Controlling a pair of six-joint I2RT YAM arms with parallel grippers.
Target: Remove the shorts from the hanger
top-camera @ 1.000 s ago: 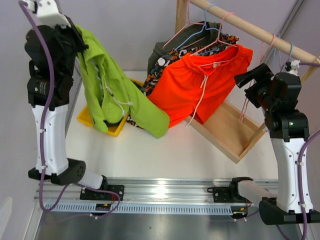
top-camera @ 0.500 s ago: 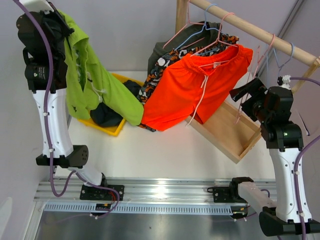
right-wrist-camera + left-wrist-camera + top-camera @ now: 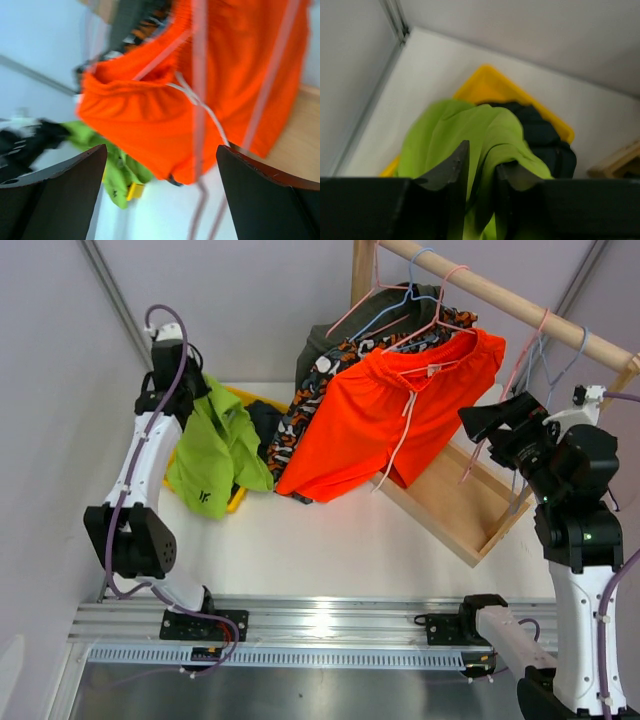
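Note:
Bright orange shorts hang on a pink hanger from the wooden rod. Behind them hang camouflage shorts and dark olive shorts. My left gripper reaches to the back left. Its jaws stand close together with the lime green shorts between them, and the cloth droops over the yellow bin. Dark navy shorts lie in that bin. My right gripper is wide open just right of the orange shorts, holding nothing.
Empty wire hangers dangle from the rod's right end, next to my right gripper. The rack's wooden base tray slants across the right half of the table. A metal frame post rises at the back left.
My left arm swung down and away, lowering the lime green shorts onto the yellow bin. My right gripper opened wider and rose toward the orange shorts.

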